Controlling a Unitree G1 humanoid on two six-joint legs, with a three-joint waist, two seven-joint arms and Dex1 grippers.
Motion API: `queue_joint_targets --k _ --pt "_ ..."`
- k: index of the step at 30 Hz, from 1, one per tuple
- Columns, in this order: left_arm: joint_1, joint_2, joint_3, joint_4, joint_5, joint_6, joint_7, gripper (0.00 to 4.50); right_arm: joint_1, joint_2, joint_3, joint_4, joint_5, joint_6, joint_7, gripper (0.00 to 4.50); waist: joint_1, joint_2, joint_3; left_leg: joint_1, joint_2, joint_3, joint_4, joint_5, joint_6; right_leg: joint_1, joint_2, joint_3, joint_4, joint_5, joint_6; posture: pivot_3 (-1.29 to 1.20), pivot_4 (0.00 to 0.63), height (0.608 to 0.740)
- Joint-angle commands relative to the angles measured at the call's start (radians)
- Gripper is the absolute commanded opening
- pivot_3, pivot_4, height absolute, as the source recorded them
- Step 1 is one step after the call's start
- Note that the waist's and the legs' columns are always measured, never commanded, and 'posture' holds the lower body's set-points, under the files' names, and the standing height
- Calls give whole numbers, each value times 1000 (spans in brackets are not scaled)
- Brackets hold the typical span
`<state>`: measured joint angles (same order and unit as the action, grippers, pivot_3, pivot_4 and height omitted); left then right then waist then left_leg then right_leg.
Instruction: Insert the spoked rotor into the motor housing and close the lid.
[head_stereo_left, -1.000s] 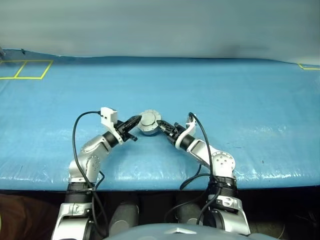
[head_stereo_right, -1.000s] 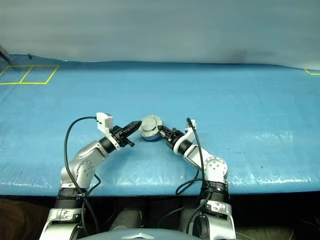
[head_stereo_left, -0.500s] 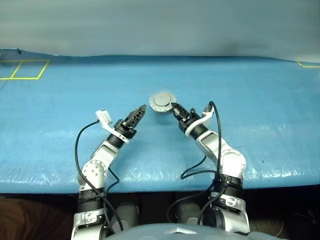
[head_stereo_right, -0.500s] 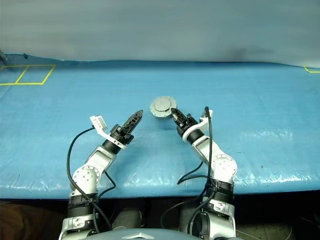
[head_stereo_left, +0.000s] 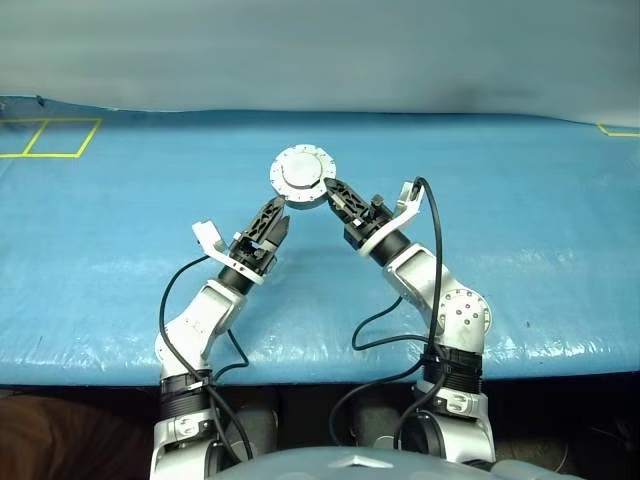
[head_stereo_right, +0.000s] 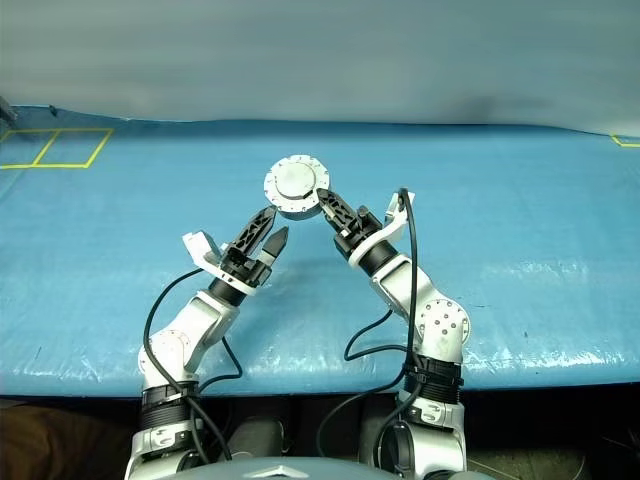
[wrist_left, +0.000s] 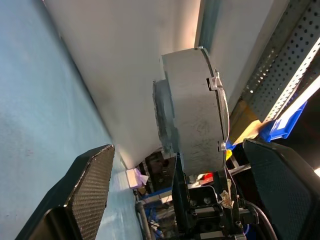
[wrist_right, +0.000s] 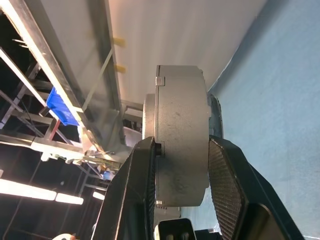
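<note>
The motor housing (head_stereo_left: 302, 177) is a round silver-grey casing with its lid shut onto it, so both read as one thick disc, flat face towards me. It hangs above the blue table. My right gripper (head_stereo_left: 327, 191) is shut on its lower right rim; in the right wrist view both fingers (wrist_right: 138, 190) clamp the casing (wrist_right: 180, 135) across its thickness. My left gripper (head_stereo_left: 279, 214) stands open just below and left of the casing, apart from it. In the left wrist view its spread fingers (wrist_left: 92, 185) frame the casing (wrist_left: 192, 115) edge-on. The spoked rotor is hidden.
A blue sheet covers the table (head_stereo_left: 520, 230), whose front edge runs beneath my arms. Yellow tape squares (head_stereo_left: 50, 138) mark the far left corner and a yellow tape corner (head_stereo_left: 618, 131) the far right. A grey wall rises behind.
My right gripper has lifted the closed housing up off the table. My left gripper, shut against the casing's side before, has drawn away, rolled and opened.
</note>
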<state>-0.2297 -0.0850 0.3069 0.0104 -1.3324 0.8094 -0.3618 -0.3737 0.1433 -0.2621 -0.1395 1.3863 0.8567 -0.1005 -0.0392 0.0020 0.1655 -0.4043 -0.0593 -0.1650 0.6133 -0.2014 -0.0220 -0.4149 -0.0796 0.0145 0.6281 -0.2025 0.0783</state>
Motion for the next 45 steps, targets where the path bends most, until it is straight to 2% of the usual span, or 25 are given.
queue_joint_targets --k 1,14,20,27,36,42,45 --pt "-34 -47 -24 1 -42 3 -22 4475 39 22 64 -60 20 2 32 1169 1 0 0 0 0 0 0 0 0 0 0 0 0 0 0 0 150 740" --pt "-138 -65 -20 105 33 -106 17 4475 80 3 145 -81 22 -6 38 1169 2 0 0 0 0 1 0 0 0 0 0 1 -1 0 0 0 150 740" --pt "-117 -72 -23 105 40 -109 8 2595 78 2 138 -82 14 -22 24 1169 1 0 0 0 0 1 0 0 0 0 0 1 -1 0 0 0 150 740" --pt "-77 -66 -15 96 8 -94 38 2566 74 -19 144 -89 -59 -50 34 1169 0 0 0 0 0 1 0 0 0 0 0 1 -1 1 1 0 150 740" --pt "-39 -68 -4 52 49 -161 85 2566 62 -38 160 -90 -175 -104 37 4113 3 0 0 0 0 1 1 0 0 0 0 1 0 1 1 0 150 740" --pt "-42 -40 12 -3 224 -333 168 2566 75 -165 240 -104 -414 -153 126 4113 3 0 0 0 -1 2 1 0 0 0 0 1 -1 1 1 0 150 740" --pt "-64 -25 61 -1 258 -409 210 2566 111 -182 241 -136 -378 -126 192 4113 3 0 0 0 0 2 1 0 0 0 0 1 -1 1 0 0 150 740"
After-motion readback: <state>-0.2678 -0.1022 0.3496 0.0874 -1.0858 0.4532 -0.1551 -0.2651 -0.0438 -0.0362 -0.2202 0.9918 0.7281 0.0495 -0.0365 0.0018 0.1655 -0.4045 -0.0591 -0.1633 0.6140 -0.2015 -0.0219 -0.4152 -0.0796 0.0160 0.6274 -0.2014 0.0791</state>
